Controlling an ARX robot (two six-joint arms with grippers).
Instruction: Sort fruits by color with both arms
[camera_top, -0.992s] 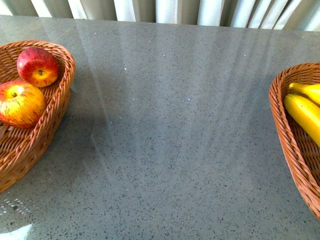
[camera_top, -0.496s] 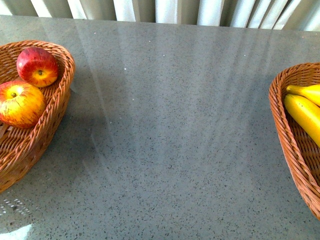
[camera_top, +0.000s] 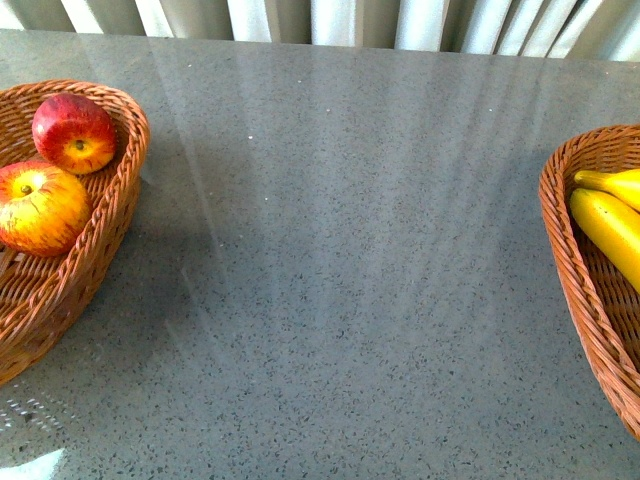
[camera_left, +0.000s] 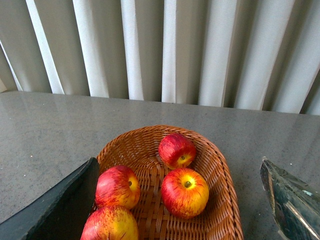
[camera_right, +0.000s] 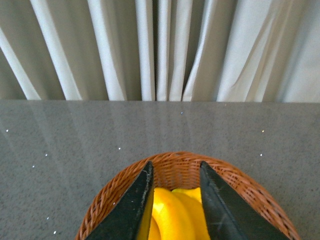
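Observation:
Several red apples with yellow patches lie in the left wicker basket (camera_left: 225, 200); the middle one (camera_left: 184, 192) and the far one (camera_left: 177, 150) show whole in the left wrist view. The front view shows two of them (camera_top: 73, 132) (camera_top: 40, 207). My left gripper (camera_left: 178, 170) hangs open above this basket, holding nothing. Yellow bananas (camera_right: 172, 215) lie in the right wicker basket (camera_right: 105, 205), seen also in the front view as bananas (camera_top: 610, 225). My right gripper (camera_right: 176, 168) is open over them, one finger on each side, apart from the fruit. Neither gripper appears in the front view.
A grey speckled tabletop (camera_top: 340, 250) stretches between the left basket (camera_top: 110, 230) and the right basket (camera_top: 565, 250). Pale vertical curtains (camera_left: 200, 50) hang behind the table's far edge.

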